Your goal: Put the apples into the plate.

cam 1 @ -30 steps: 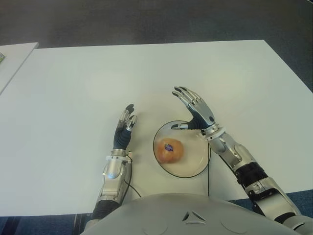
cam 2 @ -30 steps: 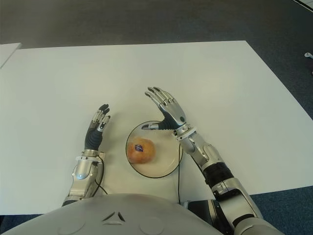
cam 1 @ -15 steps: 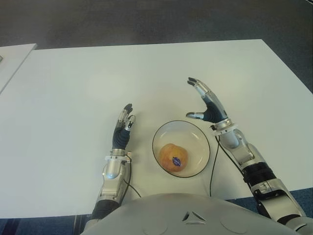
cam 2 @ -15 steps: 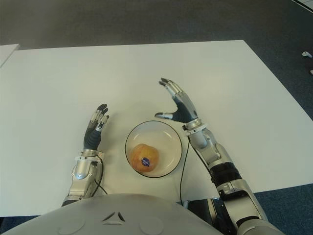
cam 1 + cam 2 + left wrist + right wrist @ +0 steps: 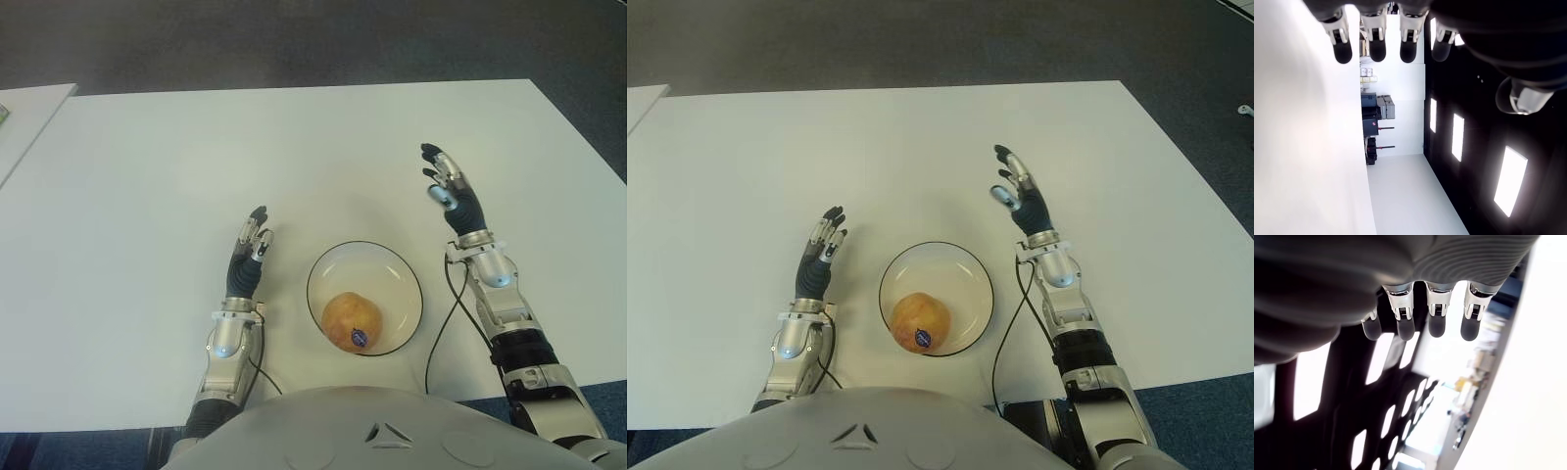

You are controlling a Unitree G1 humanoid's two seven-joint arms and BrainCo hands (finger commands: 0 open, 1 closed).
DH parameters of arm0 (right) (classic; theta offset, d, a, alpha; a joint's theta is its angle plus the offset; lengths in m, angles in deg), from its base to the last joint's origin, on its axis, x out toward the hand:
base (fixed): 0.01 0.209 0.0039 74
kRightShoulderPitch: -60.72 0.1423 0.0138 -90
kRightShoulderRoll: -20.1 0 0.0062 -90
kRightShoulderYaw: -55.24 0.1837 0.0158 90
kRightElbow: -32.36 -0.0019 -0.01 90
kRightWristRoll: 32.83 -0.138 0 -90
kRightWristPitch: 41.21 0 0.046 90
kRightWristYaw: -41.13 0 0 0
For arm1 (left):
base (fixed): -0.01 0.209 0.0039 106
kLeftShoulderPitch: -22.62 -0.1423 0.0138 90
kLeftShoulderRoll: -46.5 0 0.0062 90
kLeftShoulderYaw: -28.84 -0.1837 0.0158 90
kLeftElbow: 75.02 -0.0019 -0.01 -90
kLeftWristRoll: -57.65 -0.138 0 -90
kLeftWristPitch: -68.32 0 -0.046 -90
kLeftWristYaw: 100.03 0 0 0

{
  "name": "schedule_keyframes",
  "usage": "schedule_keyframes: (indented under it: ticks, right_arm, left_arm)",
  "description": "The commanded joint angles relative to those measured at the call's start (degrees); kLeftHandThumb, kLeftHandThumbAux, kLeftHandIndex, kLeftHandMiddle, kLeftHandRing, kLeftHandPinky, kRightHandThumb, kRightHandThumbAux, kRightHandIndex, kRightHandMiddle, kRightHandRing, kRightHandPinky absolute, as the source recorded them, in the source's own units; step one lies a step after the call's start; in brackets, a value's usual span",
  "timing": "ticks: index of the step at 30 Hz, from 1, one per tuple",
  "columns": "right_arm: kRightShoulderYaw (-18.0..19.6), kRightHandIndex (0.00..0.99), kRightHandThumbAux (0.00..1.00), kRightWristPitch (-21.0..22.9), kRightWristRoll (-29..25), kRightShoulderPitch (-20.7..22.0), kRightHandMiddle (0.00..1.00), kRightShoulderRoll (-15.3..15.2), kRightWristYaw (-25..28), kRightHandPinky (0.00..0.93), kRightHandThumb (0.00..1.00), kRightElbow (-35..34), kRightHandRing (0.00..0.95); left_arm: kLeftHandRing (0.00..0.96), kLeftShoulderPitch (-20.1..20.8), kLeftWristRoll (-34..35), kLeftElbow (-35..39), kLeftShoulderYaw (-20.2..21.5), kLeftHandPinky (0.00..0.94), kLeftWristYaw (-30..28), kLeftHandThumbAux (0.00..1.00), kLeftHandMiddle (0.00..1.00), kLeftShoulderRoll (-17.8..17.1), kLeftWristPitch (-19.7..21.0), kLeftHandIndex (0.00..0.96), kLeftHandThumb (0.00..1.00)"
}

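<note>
The apple sits in the plate on the white table, between both hands; the right hand and left hand show straight, relaxed fingers, holding nothing

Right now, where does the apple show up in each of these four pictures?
Left eye view: apple in the plate, near its front edge.
Right eye view: apple, same spot in the plate.
Left wrist view: not in it.
Right wrist view: not in it.
Shared landmark: the plate's dark rim, between the two hands.
</note>
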Motion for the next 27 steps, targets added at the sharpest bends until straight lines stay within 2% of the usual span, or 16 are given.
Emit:
schedule_keyframes:
  ticks: [1, 11, 17, 27]
  right_arm:
    - [7.17, 0.0, 0.253, 13.55, -14.5, -6.8, 0.0, 3.73, 4.75, 0.0, 0.0, -1.03, 0.0]
    - [10.81, 0.0, 0.242, 18.59, -13.96, -9.86, 0.0, 4.91, 6.28, 0.0, 0.0, -4.43, 0.0]
    - [11.11, 0.0, 0.237, 18.25, -11.52, -11.41, 0.0, 6.27, 6.82, 0.0, 0.0, -4.79, 0.0]
    - [10.24, 0.0, 0.27, 14.41, -7.55, -14.19, 0.0, 10.26, 7.87, 0.0, 0.0, -2.53, 0.0]
  left_arm:
    - [0.0, -2.73, -0.32, -2.19, 0.72, 0.0, -0.57, 0.313, 0.0, -1.51, -0.28, 0.0, 0.0]
    - [0.0, -2.88, -0.16, -1.59, 0.38, 0.0, -0.96, 0.304, 0.0, -1.98, 0.1, 0.0, 0.0]
    - [0.0, -3.13, 0.44, -1.63, 0.33, 0.0, -1.28, 0.31, 0.0, -1.93, 0.4, 0.0, 0.0]
    - [0.0, -3.96, 2.21, -1.11, 0.75, 0.0, -2.36, 0.314, 0.0, -2.44, 1.6, 0.0, 0.0]
